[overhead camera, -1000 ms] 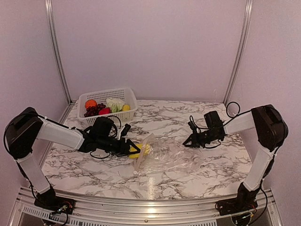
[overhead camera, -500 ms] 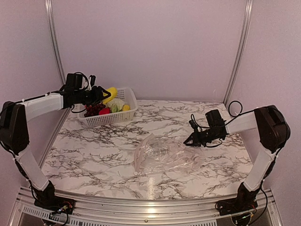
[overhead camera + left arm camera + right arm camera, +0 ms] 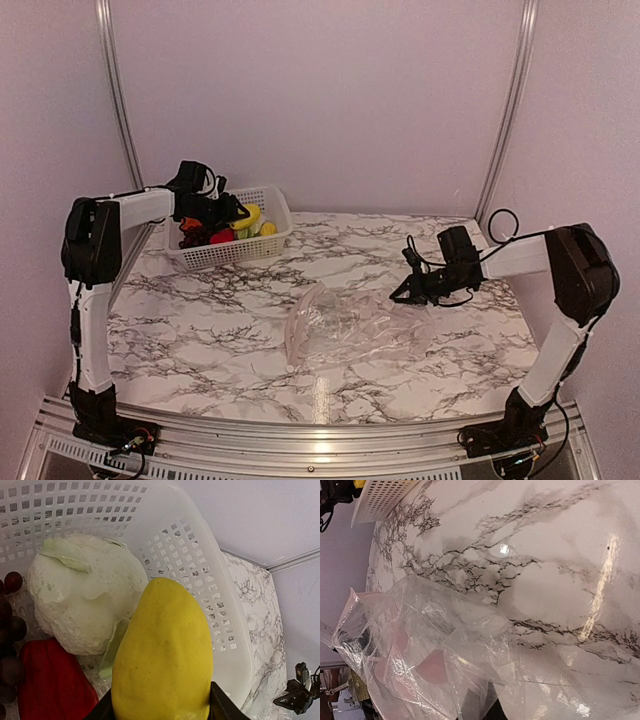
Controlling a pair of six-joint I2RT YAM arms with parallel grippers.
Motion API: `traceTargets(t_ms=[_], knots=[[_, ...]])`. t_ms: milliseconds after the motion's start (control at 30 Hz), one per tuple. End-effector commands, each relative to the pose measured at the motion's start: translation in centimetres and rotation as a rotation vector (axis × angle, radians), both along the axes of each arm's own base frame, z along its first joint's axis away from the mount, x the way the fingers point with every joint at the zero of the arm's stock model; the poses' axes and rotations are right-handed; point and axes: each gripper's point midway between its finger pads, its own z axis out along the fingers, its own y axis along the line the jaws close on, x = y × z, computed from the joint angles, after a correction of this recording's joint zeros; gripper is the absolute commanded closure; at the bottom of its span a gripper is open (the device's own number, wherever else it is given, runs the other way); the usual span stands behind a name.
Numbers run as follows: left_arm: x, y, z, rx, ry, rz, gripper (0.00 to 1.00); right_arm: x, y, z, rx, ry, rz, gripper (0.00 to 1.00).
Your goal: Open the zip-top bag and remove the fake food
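The clear zip-top bag [image 3: 345,328] lies crumpled and flat on the marble table; no food shows inside it. My left gripper [image 3: 238,213] is shut on a yellow fake food piece [image 3: 162,650] and holds it just above the white mesh basket [image 3: 262,196]. Below it in the basket lie the white cauliflower [image 3: 82,597], a red piece [image 3: 50,682] and dark grapes [image 3: 10,625]. My right gripper [image 3: 408,294] is at the bag's right edge; in the right wrist view its dark fingers [image 3: 487,702] show through the bag's plastic [image 3: 430,645], closed on it.
The basket [image 3: 200,555] stands at the back left corner against the wall and a frame post [image 3: 118,110]. A second post [image 3: 508,110] stands at the back right. Marble tabletop [image 3: 200,330] surrounds the bag.
My left arm has carried the yellow piece from the bag's mouth to the back left and lowered it over the basket. My right gripper has stayed at the bag's edge.
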Motion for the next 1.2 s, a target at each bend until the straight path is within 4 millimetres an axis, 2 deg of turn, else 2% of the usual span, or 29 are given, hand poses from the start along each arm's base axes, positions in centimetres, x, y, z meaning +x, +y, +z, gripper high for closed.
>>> traceTargets(t_ms=[0,67,167,267,400,467,533,633,733,833,967,1167], knots=[[-1.3,-0.9,-0.9,0.025,0.034,-0.095,0.44,1.1,0.1,2.2,0.007,-0.046,-0.015,1.00],[-1.6,-0.7,-0.2,0.041,0.017,-0.103,0.33,1.1,0.1,2.3,0.009,-0.046,-0.017,1.00],[-2.2,-0.4,1.0,0.058,-0.006,-0.108,0.29,1.3,0.2,2.6,0.018,-0.054,-0.019,1.00],[-3.3,-0.3,3.2,0.056,-0.046,-0.121,0.23,1.2,0.2,2.9,0.024,-0.061,-0.022,1.00],[-6.8,-0.7,5.2,0.048,-0.077,-0.171,0.20,1.0,0.2,3.4,0.031,-0.074,-0.023,1.00],[-9.6,-2.0,6.1,0.023,-0.090,-0.226,0.20,0.8,0.4,3.9,0.045,-0.086,-0.015,1.00],[-13.0,-4.5,6.3,0.012,-0.089,-0.312,0.19,0.7,0.6,4.5,0.056,-0.102,-0.006,1.00],[-17.8,-8.1,5.9,-0.017,-0.063,-0.442,0.20,0.4,1.3,5.2,0.073,-0.119,0.018,1.00],[-21.4,-11.4,5.5,-0.026,-0.064,-0.545,0.20,0.0,1.9,5.7,0.083,-0.133,0.042,1.00],[-23.4,-13.7,5.4,-0.049,-0.077,-0.604,0.21,-0.4,2.7,6.4,0.091,-0.150,0.068,1.00],[-24.8,-16.3,4.8,-0.085,-0.079,-0.660,0.24,-1.1,3.6,6.9,0.094,-0.163,0.097,1.00],[-26.1,-17.6,2.2,-0.027,-0.047,-0.720,0.31,-1.6,4.0,7.6,0.098,-0.173,0.103,1.00]])
